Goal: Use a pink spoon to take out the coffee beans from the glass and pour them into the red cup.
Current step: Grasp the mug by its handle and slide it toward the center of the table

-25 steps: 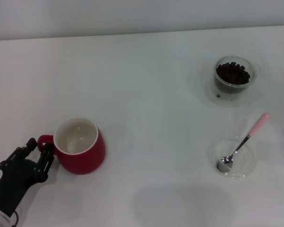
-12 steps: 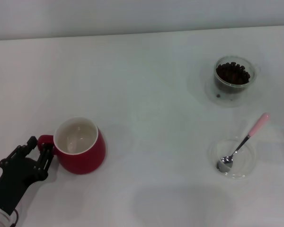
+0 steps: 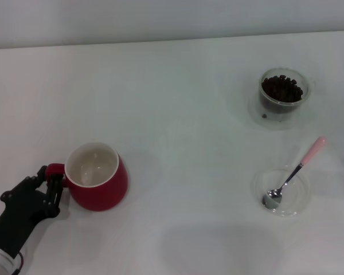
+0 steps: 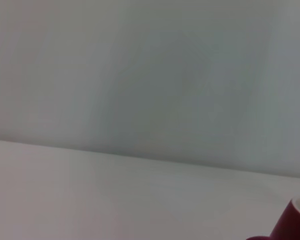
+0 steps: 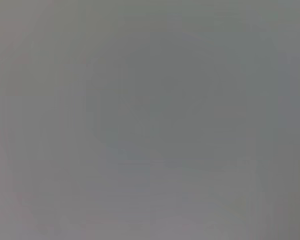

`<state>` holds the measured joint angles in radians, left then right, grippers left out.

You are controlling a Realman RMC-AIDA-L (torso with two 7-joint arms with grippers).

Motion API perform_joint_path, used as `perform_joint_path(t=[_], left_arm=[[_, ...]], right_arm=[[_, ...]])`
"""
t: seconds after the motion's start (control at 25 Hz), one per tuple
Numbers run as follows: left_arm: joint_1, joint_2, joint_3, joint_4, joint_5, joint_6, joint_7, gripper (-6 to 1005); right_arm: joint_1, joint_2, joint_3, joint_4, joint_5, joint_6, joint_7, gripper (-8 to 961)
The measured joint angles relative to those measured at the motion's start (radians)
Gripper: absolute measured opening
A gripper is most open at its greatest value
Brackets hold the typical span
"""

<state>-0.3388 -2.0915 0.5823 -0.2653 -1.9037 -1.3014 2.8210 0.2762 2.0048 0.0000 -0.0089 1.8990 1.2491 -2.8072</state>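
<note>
The red cup (image 3: 98, 184) stands upright at the near left of the white table, its white inside empty; a sliver of it shows in the left wrist view (image 4: 294, 226). My left gripper (image 3: 50, 182) is at the cup's left side, its black fingers closed around the small red loop handle. The glass (image 3: 283, 96) stands at the far right, holding the coffee beans (image 3: 281, 87). The pink spoon (image 3: 293, 172) lies with its metal bowl in a shallow clear dish, its pink end pointing away. My right gripper is out of view.
The shallow clear dish (image 3: 295, 201) sits at the near right, in front of the glass. The white table (image 3: 178, 114) runs back to a pale wall. The right wrist view shows only plain grey.
The left gripper's fingers have drawn closer together around the cup's handle. The cup, glass and spoon have not moved.
</note>
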Motion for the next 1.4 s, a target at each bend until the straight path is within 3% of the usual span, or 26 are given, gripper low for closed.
perform_joint_path(t=[0.24,0.44,0.88,1.4], left_arm=[[-0.002,-0.002,0.000,0.000,0.000,0.003,0.002,303],[-0.002,-0.002,0.001,0.000,0.000,-0.002,0.004,156],[-0.006,-0.002,0.004,0.019,0.018,-0.009,0.006,155],[-0.064,0.000,0.006,0.062,0.091,0.061,0.006,143]], right_arm=[[0.002,0.000,0.000,0.000,0.000,0.001,0.000,869],[0.003,0.000,0.000,0.000,0.000,0.001,0.000,869],[0.000,0.000,0.000,0.001,0.000,0.001,0.000,869],[0.002,0.000,-0.003,0.004,-0.005,0.008,0.000,869]])
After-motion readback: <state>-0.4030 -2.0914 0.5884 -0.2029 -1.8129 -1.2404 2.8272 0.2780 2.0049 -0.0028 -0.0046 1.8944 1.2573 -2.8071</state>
